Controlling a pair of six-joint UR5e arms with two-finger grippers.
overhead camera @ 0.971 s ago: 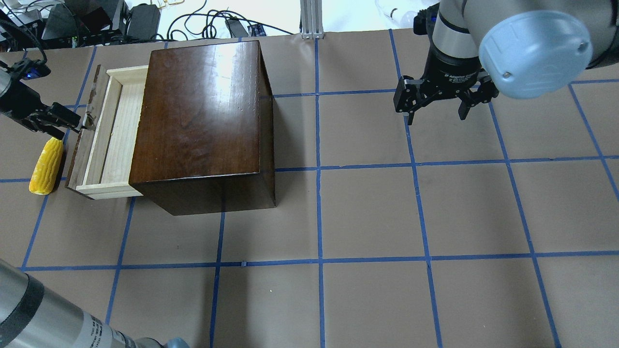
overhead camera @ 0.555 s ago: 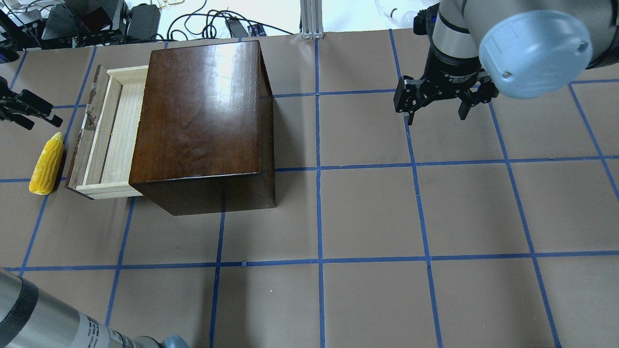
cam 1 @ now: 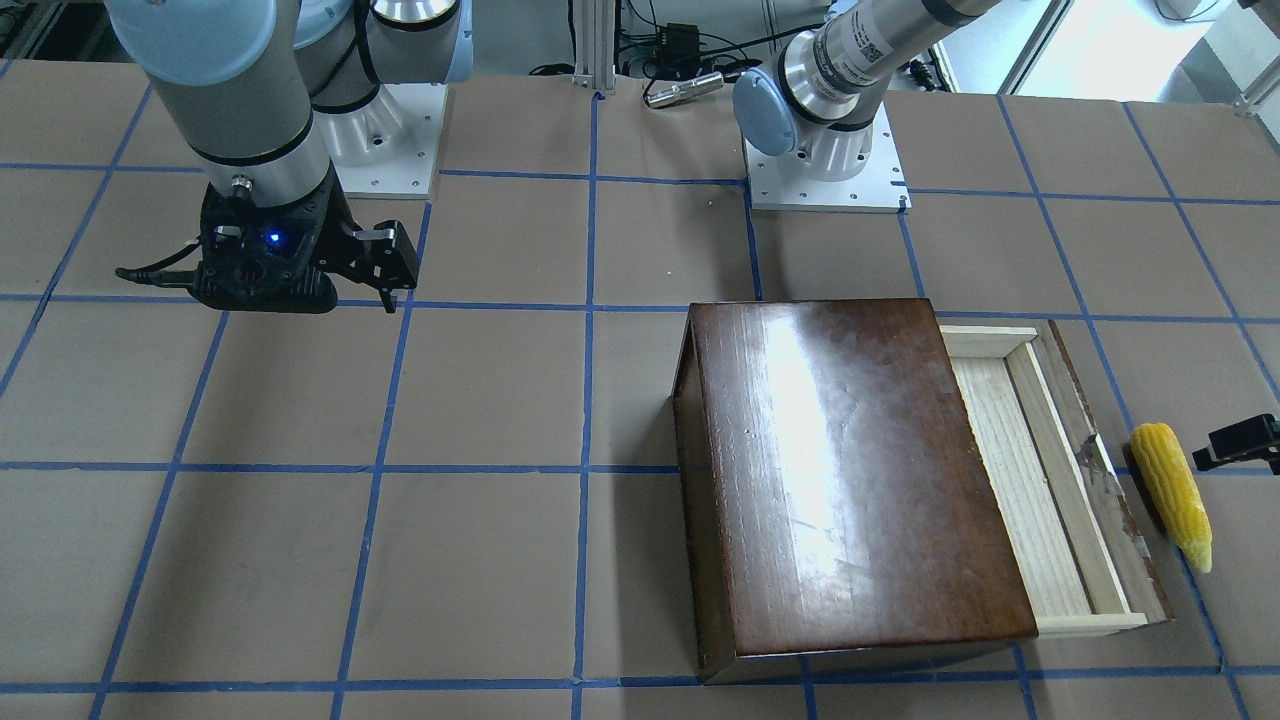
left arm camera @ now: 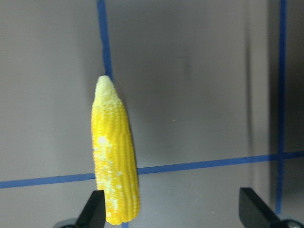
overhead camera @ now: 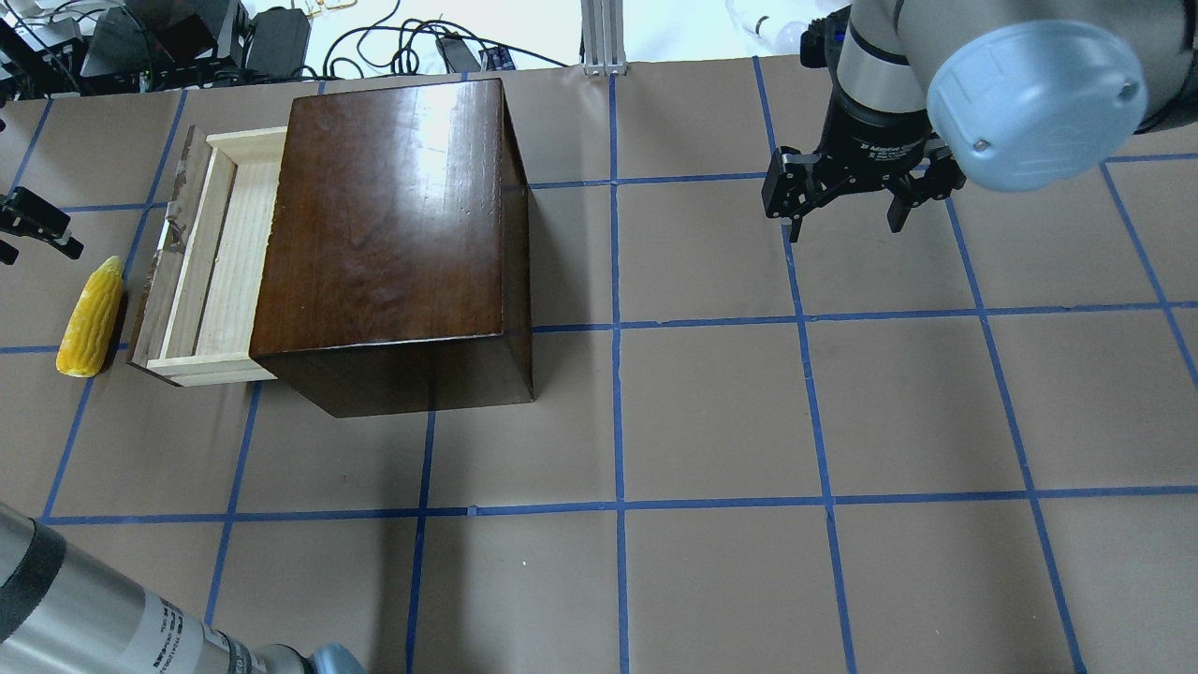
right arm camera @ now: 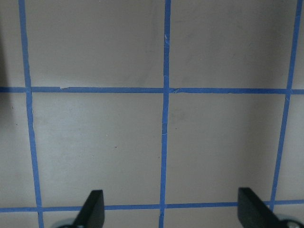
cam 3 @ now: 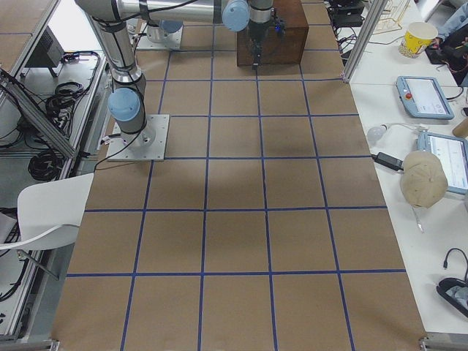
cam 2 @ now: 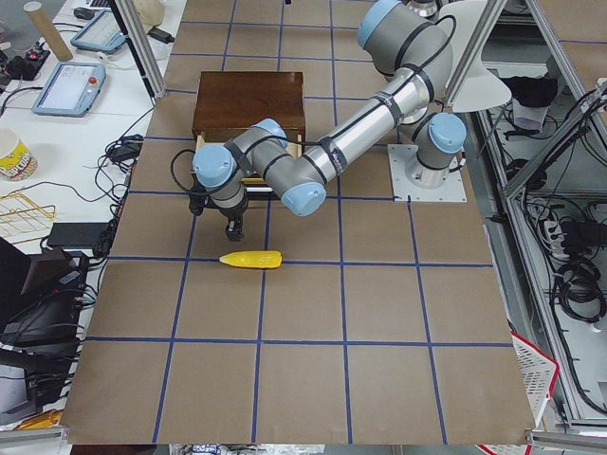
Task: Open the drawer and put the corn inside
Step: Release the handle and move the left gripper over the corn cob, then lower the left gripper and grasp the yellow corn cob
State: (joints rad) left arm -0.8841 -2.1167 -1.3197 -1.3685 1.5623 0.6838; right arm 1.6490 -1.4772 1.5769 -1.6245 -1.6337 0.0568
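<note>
The drawer point(overhead camera: 211, 267) of pale wood is pulled out to the left of the glossy dark-brown box point(overhead camera: 393, 234), and its tray holds nothing. Its worn dark front panel point(overhead camera: 161, 271) faces the corn. The yellow corn cob point(overhead camera: 91, 316) lies on the table just left of that panel; it also shows in the front view point(cam 1: 1172, 493) and the left wrist view point(left arm camera: 114, 156). My left gripper point(left arm camera: 173, 213) is open and empty above the table, with the cob's thick end beside one fingertip. In the overhead view it sits at the left edge point(overhead camera: 23, 234). My right gripper point(overhead camera: 847, 211) is open and empty, far to the right.
Cables and electronics point(overhead camera: 281, 37) lie beyond the table's far edge, with an aluminium post point(overhead camera: 604, 37) there. Blue tape lines grid the brown table cover point(overhead camera: 711, 412). The arm bases point(cam 1: 825, 170) stand on my side of the table.
My left gripper has drawn back to the left, away from the drawer's front panel, to the overhead view's left edge by the corn. The drawer stays open. The right arm has not moved.
</note>
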